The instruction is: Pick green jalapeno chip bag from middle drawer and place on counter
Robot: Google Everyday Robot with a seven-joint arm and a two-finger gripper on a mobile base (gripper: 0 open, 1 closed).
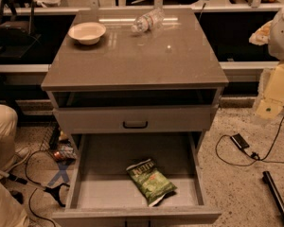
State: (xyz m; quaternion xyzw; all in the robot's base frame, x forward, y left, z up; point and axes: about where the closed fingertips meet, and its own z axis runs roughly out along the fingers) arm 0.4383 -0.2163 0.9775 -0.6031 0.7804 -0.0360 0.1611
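The green jalapeno chip bag [150,180] lies flat on the bare grey floor of the middle drawer [104,155], right of its centre and near the front. The drawer is pulled far out. The counter [146,56] is the glossy grey-brown top of the cabinet above it. My gripper [270,96] shows as pale yellow and white parts at the right edge of the view, beside the cabinet's right side, level with the counter's front edge and well up and right of the bag. It touches neither the bag nor the drawer.
A white bowl [87,32] stands on the counter's back left. A clear water bottle [147,21] lies at its back middle. A shallower drawer with a black handle [135,124] sits above the open one. Cables [255,157] and a person's legs [2,126] are on the floor.
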